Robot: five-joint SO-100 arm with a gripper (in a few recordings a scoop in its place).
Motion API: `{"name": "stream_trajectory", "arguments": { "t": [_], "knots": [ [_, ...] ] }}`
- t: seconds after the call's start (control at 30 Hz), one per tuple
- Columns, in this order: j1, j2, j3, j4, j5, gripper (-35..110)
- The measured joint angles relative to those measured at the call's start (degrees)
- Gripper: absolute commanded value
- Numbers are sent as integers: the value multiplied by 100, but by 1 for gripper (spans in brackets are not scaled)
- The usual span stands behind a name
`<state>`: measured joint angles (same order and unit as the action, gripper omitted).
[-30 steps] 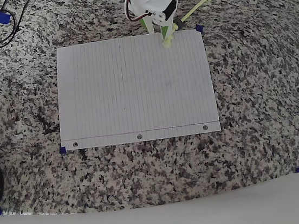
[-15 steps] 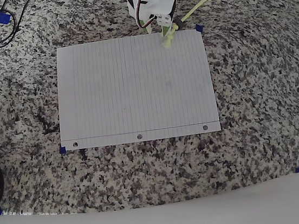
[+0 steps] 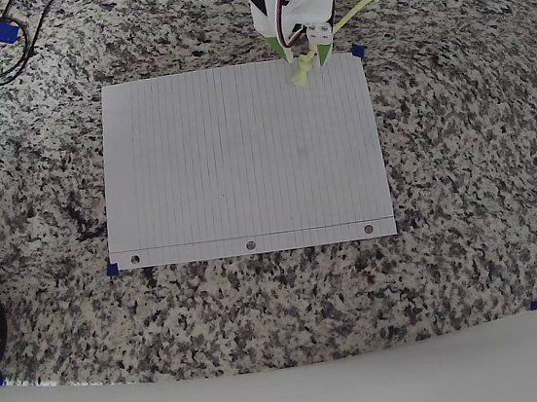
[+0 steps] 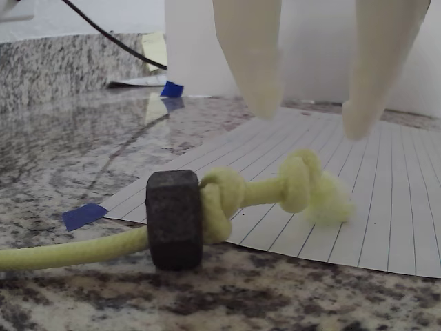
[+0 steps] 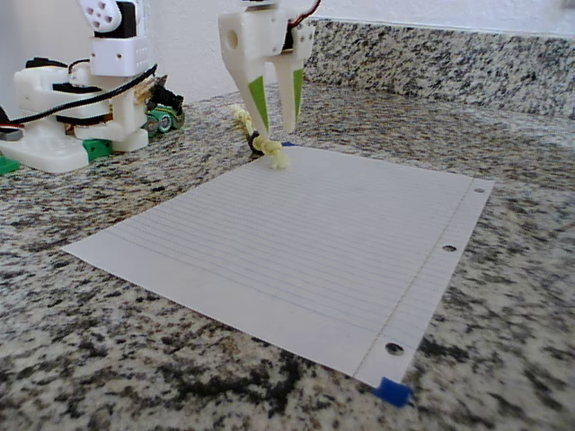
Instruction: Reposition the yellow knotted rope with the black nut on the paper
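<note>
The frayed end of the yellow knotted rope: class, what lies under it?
The frayed end rests on the white lined paper; the black nut sits on granite beside the paper's edge.

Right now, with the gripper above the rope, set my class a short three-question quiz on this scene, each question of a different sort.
1. True or false: the gripper is shut on the yellow knotted rope.
2. Where does the black nut sit? A on the paper; B beside the paper's edge, on the granite counter.
3. Fill in: the rope's frayed tip lies on the ____.

Key: 1 false; 2 B; 3 paper.
</note>
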<state>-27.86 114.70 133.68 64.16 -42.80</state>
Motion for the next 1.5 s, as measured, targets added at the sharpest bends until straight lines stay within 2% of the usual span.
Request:
{"name": "stream_trajectory", "arguments": {
  "t": [1.13, 1.3, 1.37, 1.43, 1.5],
  "knots": [
    [-211, -721, -9, -290, -237, 39],
    [-202, -817, -9, -334, -264, 27],
    [-202, -835, -9, -369, -255, 19],
    [-202, -861, -9, -396, -264, 4],
    [-202, -870, -9, -396, -264, 0]
  ]
}}
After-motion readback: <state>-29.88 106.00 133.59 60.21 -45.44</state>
